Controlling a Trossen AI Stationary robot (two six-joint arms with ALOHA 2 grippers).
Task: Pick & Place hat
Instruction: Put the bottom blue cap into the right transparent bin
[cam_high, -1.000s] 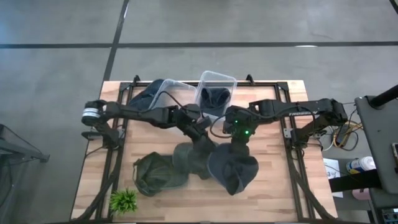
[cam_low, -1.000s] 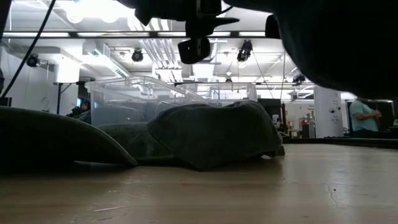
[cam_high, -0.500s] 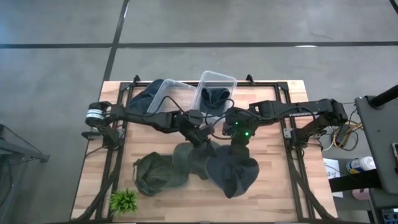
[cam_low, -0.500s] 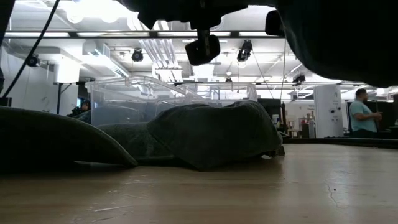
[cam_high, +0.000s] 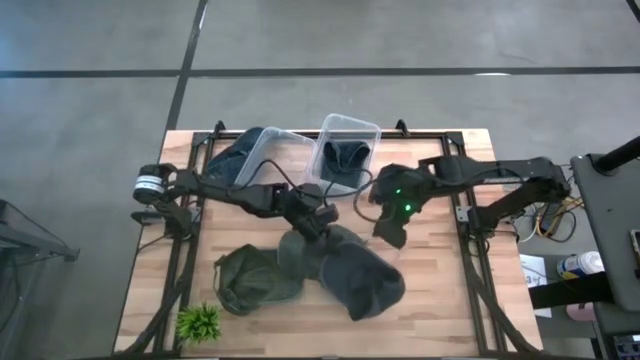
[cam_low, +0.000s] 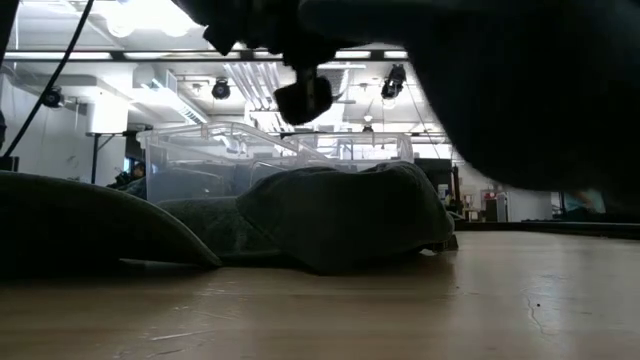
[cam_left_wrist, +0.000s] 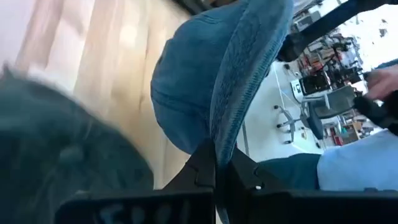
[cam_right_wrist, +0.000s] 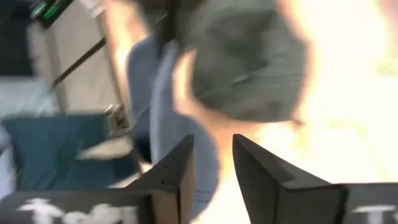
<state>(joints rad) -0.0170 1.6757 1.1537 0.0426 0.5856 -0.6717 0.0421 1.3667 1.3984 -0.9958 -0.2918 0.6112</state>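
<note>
At frame centre, the left gripper (cam_high: 330, 228) pinches the brim of the blue hat (cam_high: 362, 275), which hangs toward the lower middle of the table (cam_high: 440, 290) — beside the grey hat (cam_high: 300, 255). The right gripper (cam_high: 390, 232), just right of centre, has its fingers (cam_right_wrist: 177, 171) spread, holding nothing.

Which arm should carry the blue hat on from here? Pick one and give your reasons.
Left. The left hand is shut on the blue hat at its brim, as the left wrist view shows. The right hand is open and empty, off to the side of the hat, so it would have to grasp first.
</note>
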